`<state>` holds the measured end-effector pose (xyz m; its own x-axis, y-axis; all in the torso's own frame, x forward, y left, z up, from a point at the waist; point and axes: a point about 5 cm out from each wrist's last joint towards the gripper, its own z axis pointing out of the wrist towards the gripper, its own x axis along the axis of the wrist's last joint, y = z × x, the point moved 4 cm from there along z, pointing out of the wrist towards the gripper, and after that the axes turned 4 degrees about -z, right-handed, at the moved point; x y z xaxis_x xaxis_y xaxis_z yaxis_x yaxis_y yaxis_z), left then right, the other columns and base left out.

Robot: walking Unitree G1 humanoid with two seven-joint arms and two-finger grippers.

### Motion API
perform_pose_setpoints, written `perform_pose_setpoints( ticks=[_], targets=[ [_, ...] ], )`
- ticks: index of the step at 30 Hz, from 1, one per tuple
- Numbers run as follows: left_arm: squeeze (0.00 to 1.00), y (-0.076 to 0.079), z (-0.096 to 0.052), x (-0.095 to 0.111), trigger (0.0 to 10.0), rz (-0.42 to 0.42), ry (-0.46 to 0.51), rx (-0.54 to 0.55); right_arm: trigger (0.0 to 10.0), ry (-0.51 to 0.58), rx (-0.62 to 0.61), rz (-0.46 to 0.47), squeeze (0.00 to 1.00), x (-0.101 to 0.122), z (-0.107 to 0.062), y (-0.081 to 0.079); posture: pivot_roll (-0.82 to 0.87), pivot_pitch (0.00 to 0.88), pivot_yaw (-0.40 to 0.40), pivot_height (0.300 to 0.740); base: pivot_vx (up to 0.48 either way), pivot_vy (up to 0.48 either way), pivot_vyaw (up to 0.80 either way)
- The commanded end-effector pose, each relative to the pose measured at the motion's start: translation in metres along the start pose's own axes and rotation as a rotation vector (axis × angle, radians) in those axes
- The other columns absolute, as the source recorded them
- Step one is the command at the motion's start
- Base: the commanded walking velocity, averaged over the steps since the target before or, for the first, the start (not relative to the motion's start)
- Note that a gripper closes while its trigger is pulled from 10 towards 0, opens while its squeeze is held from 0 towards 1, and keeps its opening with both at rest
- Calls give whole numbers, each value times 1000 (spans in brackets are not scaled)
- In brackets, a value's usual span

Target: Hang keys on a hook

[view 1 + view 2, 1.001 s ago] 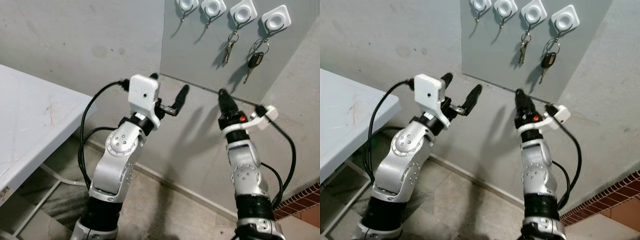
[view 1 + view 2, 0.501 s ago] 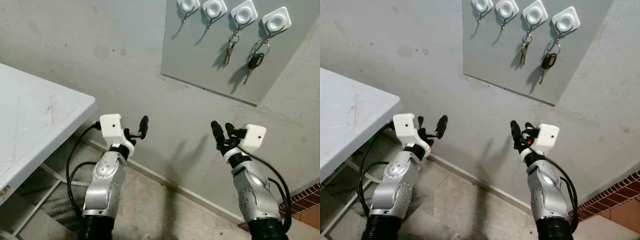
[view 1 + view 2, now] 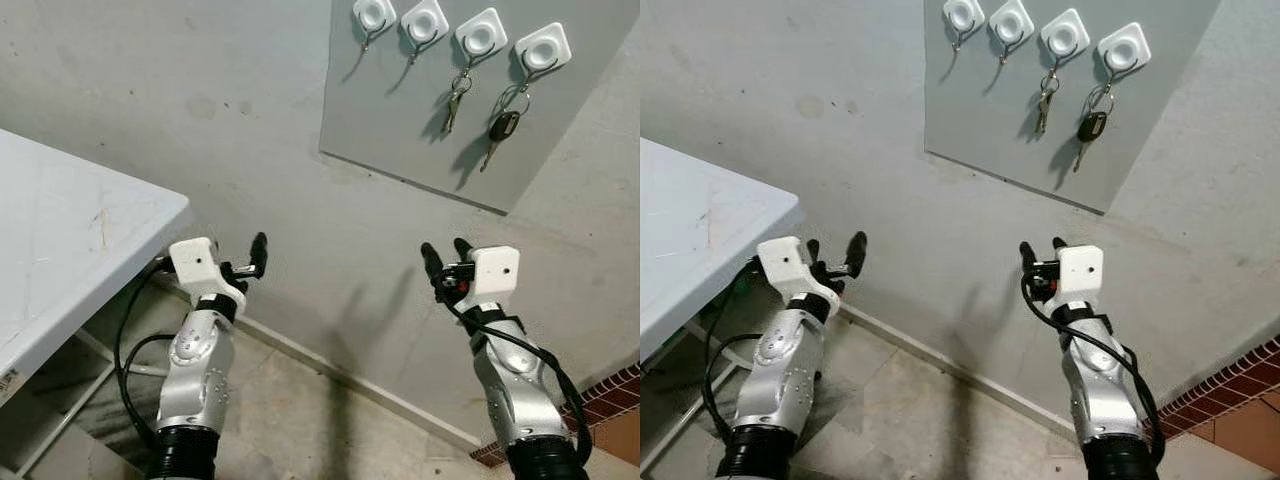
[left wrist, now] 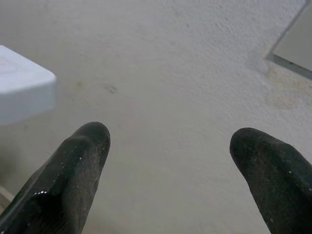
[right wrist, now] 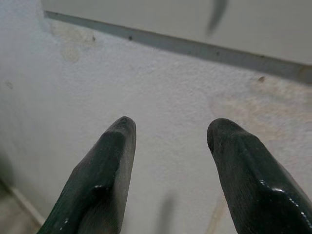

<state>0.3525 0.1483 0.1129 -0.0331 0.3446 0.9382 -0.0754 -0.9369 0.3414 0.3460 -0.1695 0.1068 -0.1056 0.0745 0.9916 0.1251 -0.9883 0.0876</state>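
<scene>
A grey board (image 3: 420,120) on the wall carries several white hooks. A silver key bunch (image 3: 454,98) hangs from the third hook (image 3: 474,33). A black car key (image 3: 500,128) hangs from the rightmost hook (image 3: 540,44). The two left hooks (image 3: 374,14) are bare. My left gripper (image 3: 240,262) is held low beside the table corner, open and holding nothing. My right gripper (image 3: 446,256) is low below the board, open with nothing between its fingers (image 5: 97,185). The left wrist view faces bare wall between its fingertips (image 4: 73,161).
A white table (image 3: 70,240) fills the left, its corner close to my left arm. Tiled floor (image 3: 330,420) runs below the wall, with a strip of red brick (image 3: 610,400) at the lower right.
Both arms have come down from near the board's lower edge to well below it. The keys hang on their hooks throughout.
</scene>
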Motion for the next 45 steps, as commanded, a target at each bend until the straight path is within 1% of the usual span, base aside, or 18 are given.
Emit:
perform_pose_setpoints(
  ticks=[1,4,5,12,15,19,29,41,45],
  targets=[
    [0,-2,1,-1,10000,14,5,4,10000,6,-7,-5,0,1,1,2,23,0,-62,740,0,0,719],
    [0,-6,1,-1,10000,36,16,20,10000,4,-13,-15,0,0,2,2,24,0,-62,740,0,0,800],
    [0,-7,2,2,10000,47,32,27,10000,7,-12,-24,0,0,2,2,27,0,-62,740,0,0,800],
    [0,-4,7,14,10000,54,63,26,10000,16,4,-32,0,1,4,-4,36,0,-61,740,0,0,800],
    [0,-5,9,14,10000,59,65,29,10000,15,7,-31,0,1,3,-6,39,0,-61,740,0,0,800],
    [0,-5,10,19,10000,52,80,36,10000,16,17,-33,0,1,3,-8,38,0,-66,740,0,0,800],
    [0,-5,10,24,10000,45,99,43,10000,13,33,-51,0,0,1,-8,36,0,-77,740,0,0,800],
    [0,-7,11,31,10000,41,116,41,10000,16,65,-58,0,1,4,-14,48,0,-85,740,0,0,800],
    [0,-6,12,33,10000,33,118,34,10000,17,72,-59,0,1,4,-14,51,0,-86,740,0,0,800]
  ],
)
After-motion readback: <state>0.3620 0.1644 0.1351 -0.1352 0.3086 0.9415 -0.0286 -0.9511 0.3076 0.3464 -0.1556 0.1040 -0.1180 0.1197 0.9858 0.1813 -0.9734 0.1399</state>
